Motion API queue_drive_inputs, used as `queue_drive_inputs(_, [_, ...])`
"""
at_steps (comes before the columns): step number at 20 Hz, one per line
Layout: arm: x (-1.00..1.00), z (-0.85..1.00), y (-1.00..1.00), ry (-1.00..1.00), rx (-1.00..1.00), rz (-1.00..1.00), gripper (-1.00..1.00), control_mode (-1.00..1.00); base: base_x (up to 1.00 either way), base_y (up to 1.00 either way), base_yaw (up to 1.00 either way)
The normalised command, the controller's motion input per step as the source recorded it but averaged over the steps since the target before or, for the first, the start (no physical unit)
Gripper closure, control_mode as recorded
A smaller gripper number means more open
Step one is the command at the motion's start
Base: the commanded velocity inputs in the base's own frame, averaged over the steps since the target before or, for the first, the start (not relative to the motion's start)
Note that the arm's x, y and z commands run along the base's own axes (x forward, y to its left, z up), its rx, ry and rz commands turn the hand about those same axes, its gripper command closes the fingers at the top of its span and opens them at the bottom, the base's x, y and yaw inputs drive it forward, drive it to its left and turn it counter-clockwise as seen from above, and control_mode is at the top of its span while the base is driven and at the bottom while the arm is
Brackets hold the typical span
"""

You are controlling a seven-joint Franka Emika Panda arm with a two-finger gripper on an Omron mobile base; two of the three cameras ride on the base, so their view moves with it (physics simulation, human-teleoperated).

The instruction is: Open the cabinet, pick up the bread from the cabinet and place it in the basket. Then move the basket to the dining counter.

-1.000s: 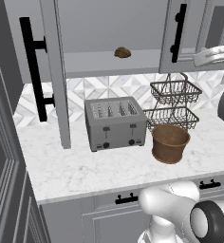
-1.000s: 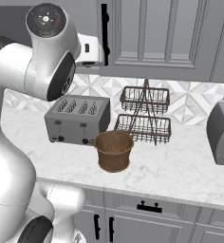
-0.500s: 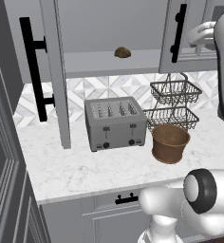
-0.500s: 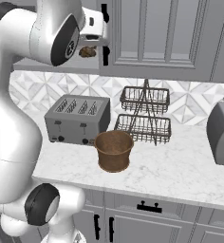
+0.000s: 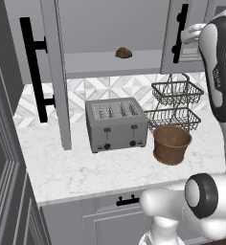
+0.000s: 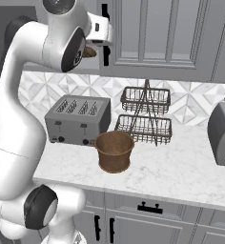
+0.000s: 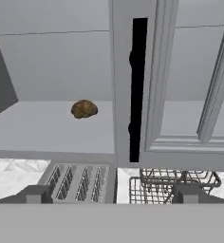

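Claw stood wide, empty, frame bottom. Small rounded brown bread lay centre-left on open grey cabinet shelf; round brown basket sat on desk, right of centre.

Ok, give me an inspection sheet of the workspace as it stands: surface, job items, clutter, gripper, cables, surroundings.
Surface: marble worktop, patterned tile backsplash behind.
Job's things: cabinet left door swung open; bread on its shelf; basket on the worktop, nothing in it.
Clutter: toaster; two-tier wire rack behind the basket.
Gripper: gripper open, holding nothing, facing the shelf, short of the bread.
Cables: nothing seen.
Surroundings: grey drawers below; grey appliance at the right.
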Motion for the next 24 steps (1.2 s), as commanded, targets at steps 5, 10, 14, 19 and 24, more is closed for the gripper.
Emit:
queue_drive_inputs(5, [0.72,-0.01,-0.1,-0.01,0.09,-0.07,-1.0,-1.0,0.0,0.0,0.0])
queue_drive_inputs(10, [0.35,0.0,-0.22,0.0,0.13,-0.02,-1.0,-1.0,0.0,0.0,0.0])
queue_drive_inputs(14, [0.26,-0.05,-0.28,0.0,0.15,0.0,-1.0,-1.0,0.0,0.0,0.0])
queue_drive_inputs(19, [0.26,-0.08,0.0,0.0,0.17,0.0,-1.0,-1.0,0.0,0.0,0.0])
queue_drive_inputs(24, [0.35,-0.03,0.0,-0.01,0.14,0.0,-1.0,-1.0,0.0,0.0,0.0])
